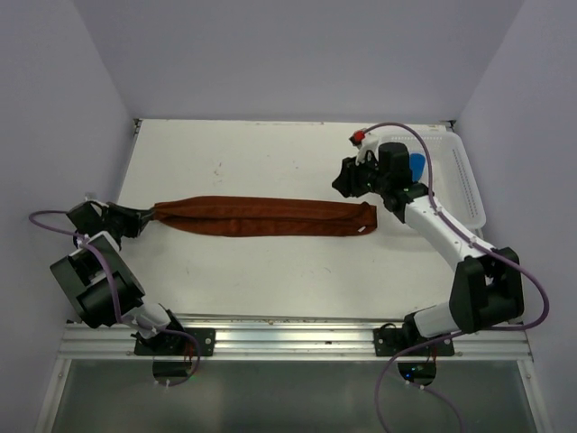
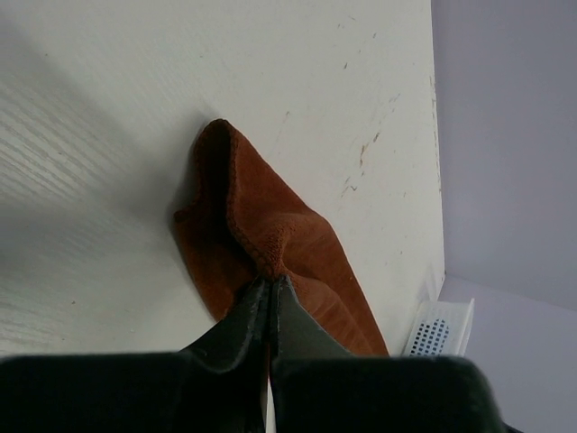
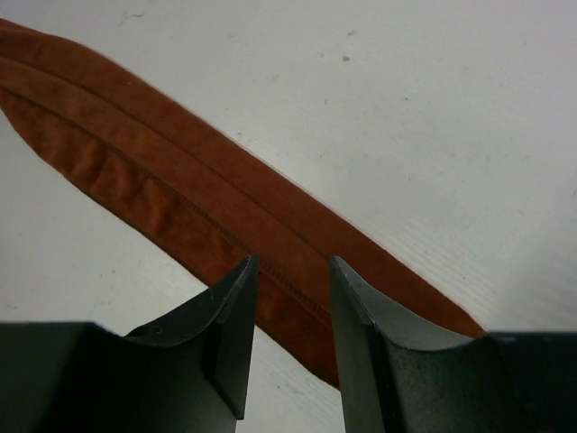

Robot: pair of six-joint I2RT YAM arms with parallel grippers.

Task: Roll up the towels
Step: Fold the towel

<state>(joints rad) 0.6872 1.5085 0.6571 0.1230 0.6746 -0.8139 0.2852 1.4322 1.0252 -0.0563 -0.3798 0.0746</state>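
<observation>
Pinching rust towel (image 2: 270,234) end, L fingers (image 2: 242,325) closed; R fingers (image 3: 236,316) apart above it.

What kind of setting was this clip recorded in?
Most likely a lab test cell, not a home. A plain white table is boxed in by bare pale walls, both arms are bolted to a metal rail at its near edge, and only a rust-brown towel and a white mesh basket are laid out.
</observation>
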